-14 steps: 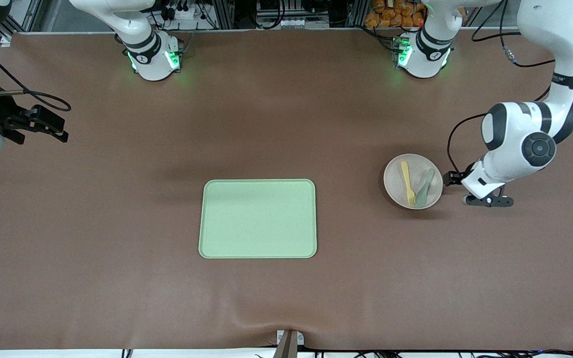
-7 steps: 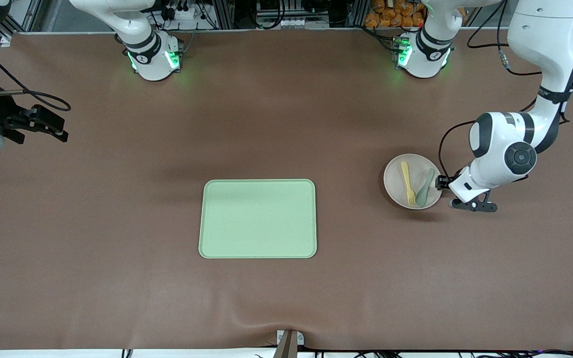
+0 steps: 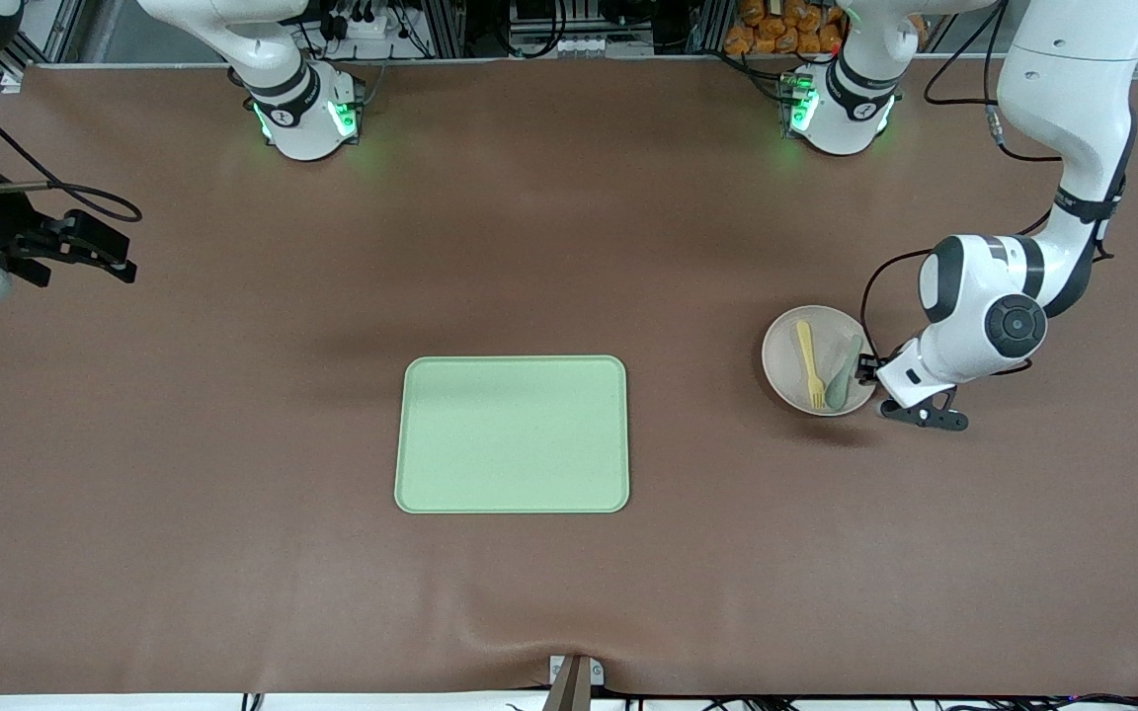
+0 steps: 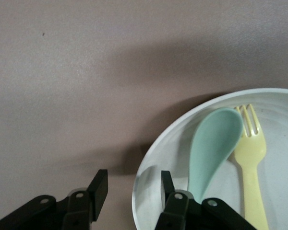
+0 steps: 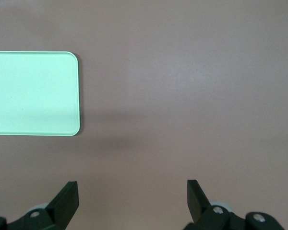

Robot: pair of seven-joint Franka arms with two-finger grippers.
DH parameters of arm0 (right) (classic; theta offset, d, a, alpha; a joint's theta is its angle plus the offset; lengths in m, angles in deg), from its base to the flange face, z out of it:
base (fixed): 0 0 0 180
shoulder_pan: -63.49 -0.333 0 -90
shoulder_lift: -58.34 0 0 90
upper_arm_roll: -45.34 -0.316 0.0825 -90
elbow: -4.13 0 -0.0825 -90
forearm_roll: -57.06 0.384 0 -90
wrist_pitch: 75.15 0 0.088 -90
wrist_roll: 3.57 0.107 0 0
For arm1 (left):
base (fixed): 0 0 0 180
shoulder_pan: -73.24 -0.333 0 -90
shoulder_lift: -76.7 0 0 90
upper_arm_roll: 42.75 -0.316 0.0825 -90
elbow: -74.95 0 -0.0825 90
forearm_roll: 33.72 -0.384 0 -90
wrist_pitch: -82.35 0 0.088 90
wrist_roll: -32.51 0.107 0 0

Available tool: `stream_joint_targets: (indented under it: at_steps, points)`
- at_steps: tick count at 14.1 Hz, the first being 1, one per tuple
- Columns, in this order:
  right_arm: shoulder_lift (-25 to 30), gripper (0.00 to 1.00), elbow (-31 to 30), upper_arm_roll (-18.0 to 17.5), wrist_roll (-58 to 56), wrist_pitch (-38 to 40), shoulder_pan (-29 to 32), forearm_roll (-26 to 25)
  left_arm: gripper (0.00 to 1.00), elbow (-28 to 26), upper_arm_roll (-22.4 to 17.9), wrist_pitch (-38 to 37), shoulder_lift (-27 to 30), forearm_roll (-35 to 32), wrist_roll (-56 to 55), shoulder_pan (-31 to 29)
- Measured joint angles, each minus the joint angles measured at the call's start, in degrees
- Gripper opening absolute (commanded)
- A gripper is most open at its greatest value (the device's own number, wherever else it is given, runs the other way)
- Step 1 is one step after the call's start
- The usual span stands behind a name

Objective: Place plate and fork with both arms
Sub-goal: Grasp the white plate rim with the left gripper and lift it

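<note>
Plate [image 3: 819,359] placement is judged to be at an early stage: the plate is resting on the table [image 3: 569,592] toward the left arm's end, well apart from the green tray [image 3: 512,434]. The fork [image 3: 808,361] and a grey-green spoon [image 3: 843,371] are lying side by side in the plate. Nothing is being carried on the tray.

The left gripper [image 4: 130,187] is being held at the plate's rim, on the side toward the left arm's end of the table; its jaws are narrowly parted, one finger over the table and one inside the rim. No grip is judged to be made yet.

The right gripper [image 5: 132,199] is being held wide and holding nothing, over bare table near the tray; the right arm is waiting.

Lifting, carrying and setting down of plate and fork are all judged outstanding.
</note>
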Motion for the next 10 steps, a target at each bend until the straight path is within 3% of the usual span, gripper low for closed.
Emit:
stream_joint_targets:
  at_steps: [4,10]
  points:
    - [0.05,1.00,0.01,-0.01,0.00,0.02,-0.08,0.01,0.32,1.19,0.22,0.00,-1.32,0.00,3.91,0.00]
    - [0.01,1.00,0.03,0.01,0.00,0.08,-0.15,0.01,0.03,2.17,0.92,0.00,-2.24,0.00,4.38,0.00]
